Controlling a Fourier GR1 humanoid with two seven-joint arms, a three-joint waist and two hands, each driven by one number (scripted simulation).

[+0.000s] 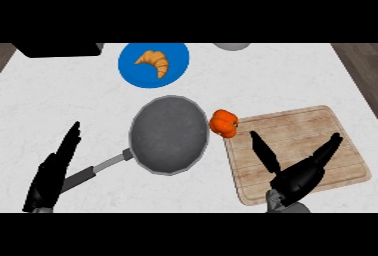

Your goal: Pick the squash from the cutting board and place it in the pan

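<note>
The squash (pixel 224 123) sits at the upper left corner of the cutting board (pixel 310 150), near the middle of the frame, touching or almost touching the right rim of the pan (pixel 168 134). It lies up and to the left of my right hand (pixel 299 180), which hovers over the board with thumb and fingers spread wide and holding nothing; round as it is, I see no long axis to line up with. My left hand (pixel 52 175) rests open at the lower left on the table (pixel 74 100), beyond the pan's handle (pixel 96 170), so the right is the nearer one.

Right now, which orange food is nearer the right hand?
The squash, at the cutting board's left edge beside the pan. The croissant lies farther off on the blue plate.
</note>
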